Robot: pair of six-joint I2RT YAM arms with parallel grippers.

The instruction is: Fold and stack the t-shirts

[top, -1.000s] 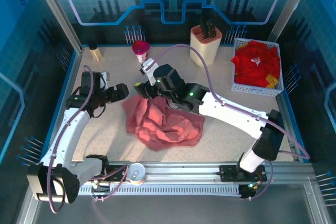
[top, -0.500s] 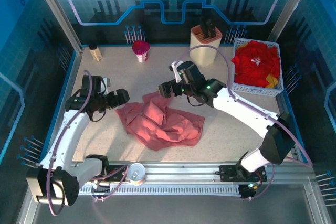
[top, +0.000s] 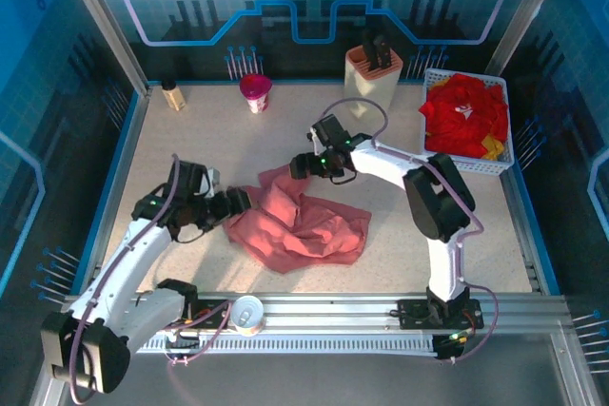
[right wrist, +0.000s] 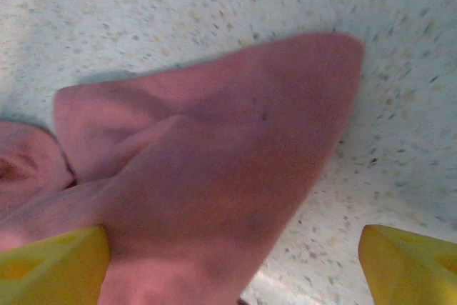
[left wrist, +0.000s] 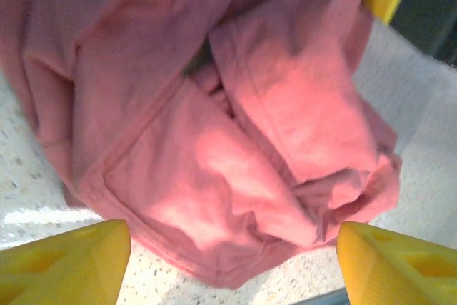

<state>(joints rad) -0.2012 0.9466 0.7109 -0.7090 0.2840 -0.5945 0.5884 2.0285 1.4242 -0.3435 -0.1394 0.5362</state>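
A crumpled salmon-pink t-shirt (top: 300, 225) lies in the middle of the table. My left gripper (top: 238, 202) sits at its left edge, open. In the left wrist view the yellow fingertips (left wrist: 64, 258) stand wide apart, with the shirt's (left wrist: 235, 141) hem just ahead of the left gripper (left wrist: 232, 269). My right gripper (top: 303, 164) hovers at the shirt's far corner, also open. The right wrist view shows a pink flap (right wrist: 214, 162) reaching between the fingers (right wrist: 410, 262) of the right gripper (right wrist: 232, 266). Bright red t-shirts (top: 463, 113) with a bit of yellow fill the basket.
The white mesh basket (top: 466, 166) stands at the back right. A beige knife block (top: 372, 78), a pink cup (top: 255, 92) and a small bottle (top: 172, 94) line the back edge. A can (top: 248, 313) sits on the front rail.
The right gripper moved rightward and down from the shirt's left side to its far corner. The left gripper came nearer and rightward to the shirt's left edge. The shirt's left part shifted.
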